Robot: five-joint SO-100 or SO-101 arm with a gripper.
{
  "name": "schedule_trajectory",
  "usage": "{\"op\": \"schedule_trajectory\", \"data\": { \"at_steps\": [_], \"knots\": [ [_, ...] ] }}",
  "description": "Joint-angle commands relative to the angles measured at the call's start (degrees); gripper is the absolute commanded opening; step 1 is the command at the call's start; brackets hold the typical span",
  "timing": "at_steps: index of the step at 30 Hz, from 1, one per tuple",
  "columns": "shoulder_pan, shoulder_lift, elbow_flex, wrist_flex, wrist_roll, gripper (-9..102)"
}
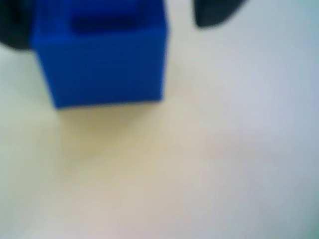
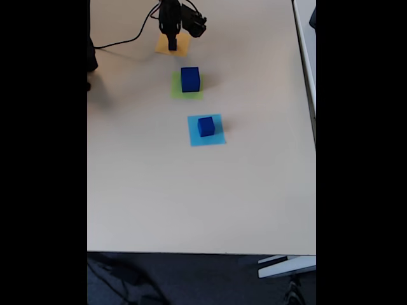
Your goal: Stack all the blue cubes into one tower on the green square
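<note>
The wrist view is blurred. A blue cube (image 1: 104, 59) with a dark recess in its top sits close up on a pale yellowish surface. My gripper (image 1: 112, 17) is partly closed: one dark finger (image 1: 12, 25) is against the cube's left side, and the other finger (image 1: 217, 12) stands a little clear of its right side. In the fixed view my gripper (image 2: 172, 44) points down over the orange-yellow square (image 2: 181, 44). A large blue cube (image 2: 189, 79) stands on the green square (image 2: 178, 92). A smaller blue cube (image 2: 205, 126) rests on the light-blue square (image 2: 213, 138).
The beige table (image 2: 191, 203) stretches wide toward its near edge. A black cable (image 2: 124, 39) runs left from the arm at the far side. Another table's edge (image 2: 305, 63) borders the right.
</note>
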Motion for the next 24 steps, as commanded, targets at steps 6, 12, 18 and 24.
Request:
{"op": "schedule_trajectory", "data": {
  "at_steps": [6,12,18,24],
  "knots": [
    [-0.7,-0.88,-5.89,2.9,1.05,16],
    [-0.79,-1.76,-8.09,5.36,1.41,16],
    [-0.88,-2.46,-9.23,5.8,1.41,16],
    [-0.88,-2.99,-10.55,6.77,1.14,15]
  ]
}}
